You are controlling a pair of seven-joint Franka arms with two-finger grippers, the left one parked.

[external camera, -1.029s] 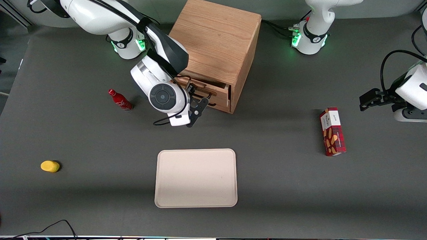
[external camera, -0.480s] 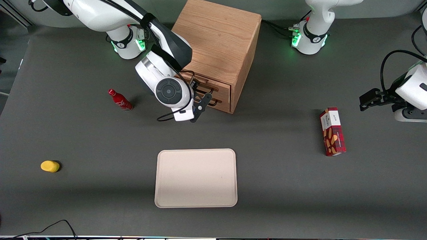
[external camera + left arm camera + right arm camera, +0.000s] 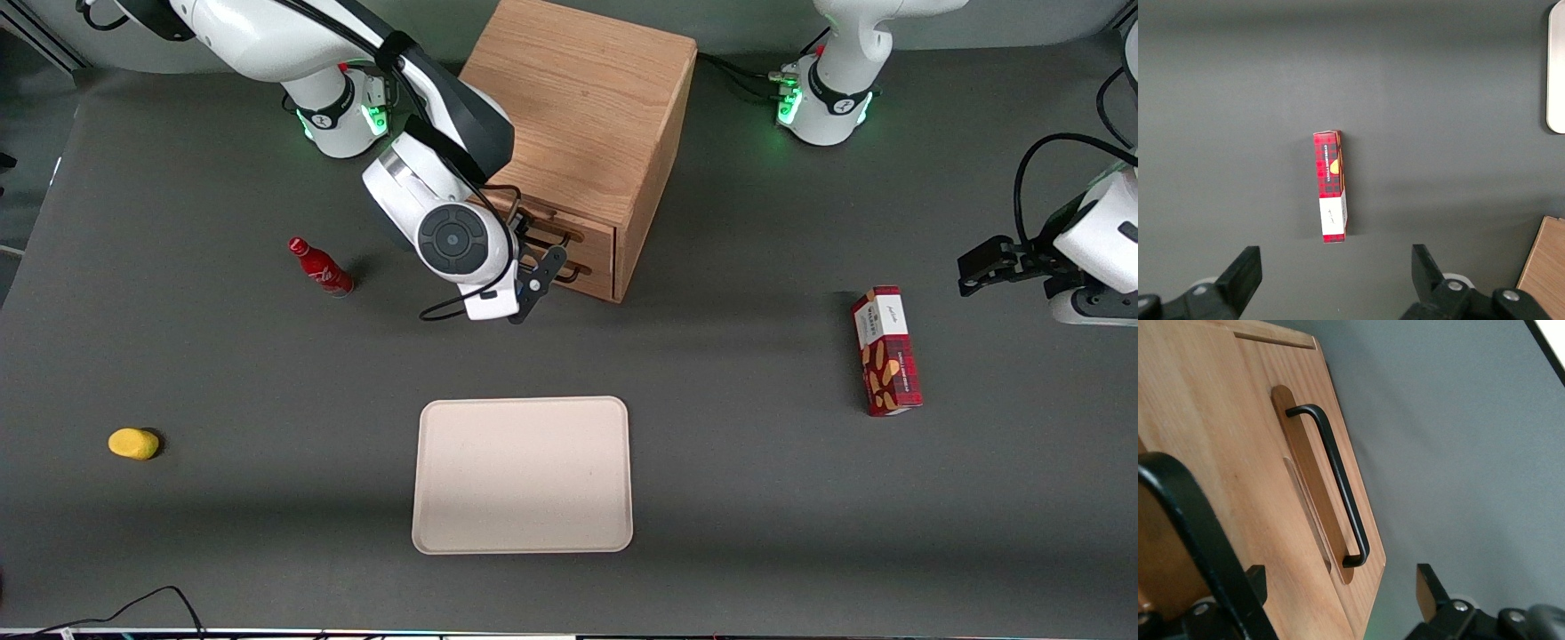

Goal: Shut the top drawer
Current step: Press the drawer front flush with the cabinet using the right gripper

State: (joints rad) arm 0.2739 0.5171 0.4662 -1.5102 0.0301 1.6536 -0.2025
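Note:
The wooden cabinet (image 3: 578, 107) stands at the back of the table. Its top drawer (image 3: 594, 242) sits pushed in, its front level with the lower drawer (image 3: 594, 280). My right gripper (image 3: 533, 271) is open and empty, right in front of the drawer fronts, with one black finger (image 3: 544, 271) showing by the handles. In the right wrist view the gripper (image 3: 1341, 583) spans the oak face. One black wire handle (image 3: 1338, 493) shows in full, and a second, blurred handle (image 3: 1191, 533) is very near the camera. The tray inside is hidden.
A red bottle (image 3: 320, 267) lies toward the working arm's end. A yellow object (image 3: 133, 443) lies nearer the front camera. A beige tray (image 3: 523, 474) lies in front of the cabinet. A red box (image 3: 886, 362) lies toward the parked arm's end, and also shows in the left wrist view (image 3: 1331, 190).
The top drawer stuck out of the cabinet a second ago and is now pushed in. My gripper moved toward the cabinet with it.

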